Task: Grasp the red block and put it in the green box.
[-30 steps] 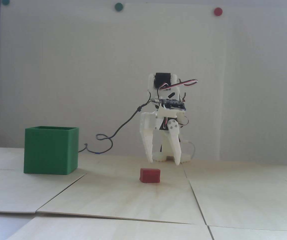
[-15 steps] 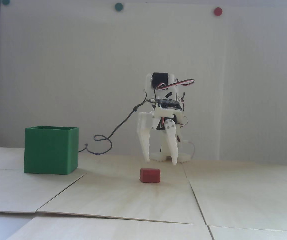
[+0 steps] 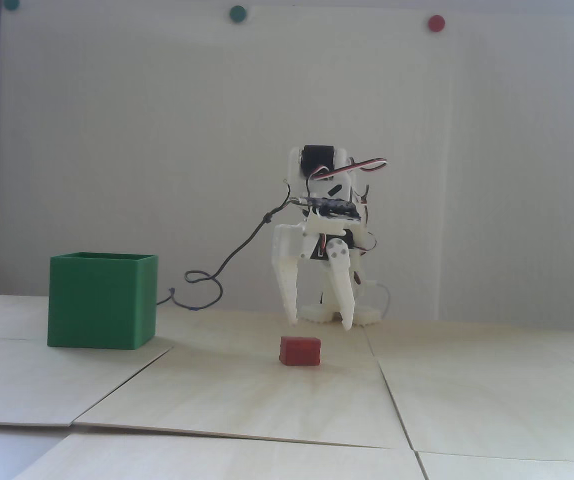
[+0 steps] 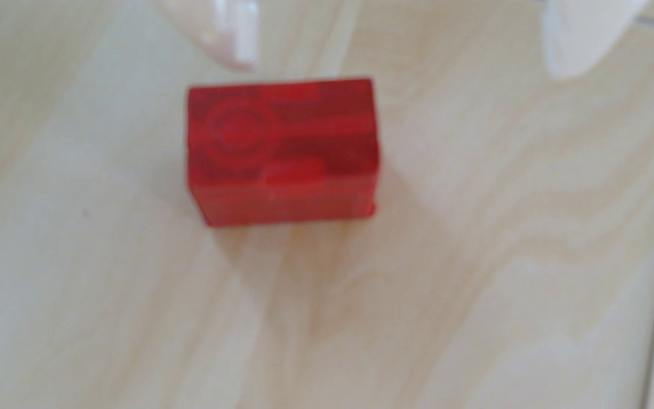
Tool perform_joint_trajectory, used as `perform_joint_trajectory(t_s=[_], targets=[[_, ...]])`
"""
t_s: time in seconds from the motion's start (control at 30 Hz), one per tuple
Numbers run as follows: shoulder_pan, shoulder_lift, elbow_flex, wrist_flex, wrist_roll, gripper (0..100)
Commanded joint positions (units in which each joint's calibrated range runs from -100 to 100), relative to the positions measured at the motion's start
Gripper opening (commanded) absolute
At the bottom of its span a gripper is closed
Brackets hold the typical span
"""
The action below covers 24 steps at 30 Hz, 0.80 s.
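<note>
The red block (image 3: 301,351) lies on the tabletop (image 3: 467,410), about mid-width, short of its far edge; the fingers (image 3: 289,292) hang partly open just above it, empty; the green box (image 3: 101,300) stands towards the far left corner in the fixed view.

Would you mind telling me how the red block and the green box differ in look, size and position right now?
Size: the red block is far smaller than the green box.
Form: the block looks solid and wider than tall; the box is a thin-walled, roughly cube-shaped container.
Position: in the fixed view the block lies just below the open gripper; the box stands off to the left, away from it.
Both rest untouched on the wooden table.
</note>
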<state>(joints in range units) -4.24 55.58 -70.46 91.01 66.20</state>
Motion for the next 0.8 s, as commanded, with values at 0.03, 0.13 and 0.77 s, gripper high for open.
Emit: perform_joint_trajectory(t_s=[0.03, 0.13, 0.77], targets=[[0.2, -1.2, -4.2, 0.0, 0.0, 26], [0.1, 1.8, -4.8, -0.1, -0.1, 26], [-0.1, 1.1, -4.9, -0.1, -0.1, 26]])
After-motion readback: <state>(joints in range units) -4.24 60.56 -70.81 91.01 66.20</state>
